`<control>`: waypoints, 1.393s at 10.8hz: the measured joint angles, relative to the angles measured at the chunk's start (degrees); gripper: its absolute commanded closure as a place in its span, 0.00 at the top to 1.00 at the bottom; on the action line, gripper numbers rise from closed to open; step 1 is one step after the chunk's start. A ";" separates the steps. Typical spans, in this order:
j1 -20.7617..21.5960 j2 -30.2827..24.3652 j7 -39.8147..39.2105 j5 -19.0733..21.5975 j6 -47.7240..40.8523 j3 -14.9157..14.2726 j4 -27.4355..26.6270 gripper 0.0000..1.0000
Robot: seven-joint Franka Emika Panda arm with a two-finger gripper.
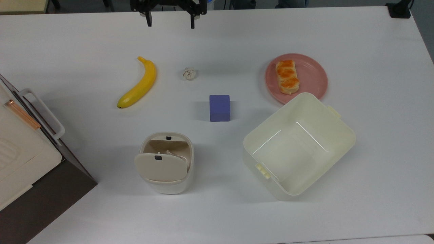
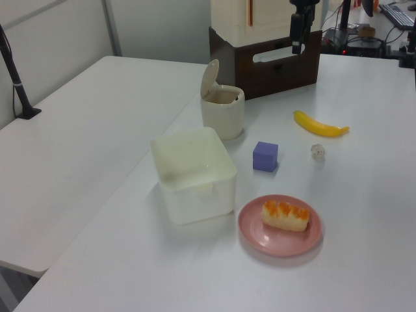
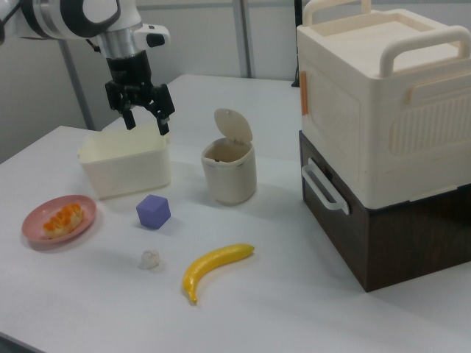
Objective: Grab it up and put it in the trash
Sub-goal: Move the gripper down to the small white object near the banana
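Note:
A small crumpled off-white paper wad (image 1: 189, 73) (image 2: 317, 151) (image 3: 150, 258) lies on the white table between the banana and the purple cube. The cream-beige trash bin (image 1: 167, 162) (image 2: 222, 109) (image 3: 229, 168) stands near the top view's bottom, its flap lid tilted up so the inside shows. My gripper (image 1: 170, 21) (image 3: 146, 122) hangs open and empty at the top view's upper edge, well above the table and far from the wad. In the left view only one of my fingers (image 2: 296, 34) is seen, at the top.
A yellow banana (image 1: 139, 85) lies at the top view's left of the wad. A purple cube (image 1: 219, 107) sits just below it. A pale-yellow tub (image 1: 298, 145) and a pink plate (image 1: 313, 73) with pastry stand at the top view's right. A cream box on a dark base (image 3: 383, 140) stands by the bin.

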 measured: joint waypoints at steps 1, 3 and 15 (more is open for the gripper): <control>0.04 0.10 0.00 0.00 0.00 0.02 -0.44 1.00; 0.70 0.41 -0.09 0.03 0.00 0.07 -0.84 1.00; 5.39 1.15 -5.35 -1.79 24.16 0.13 -32.98 1.00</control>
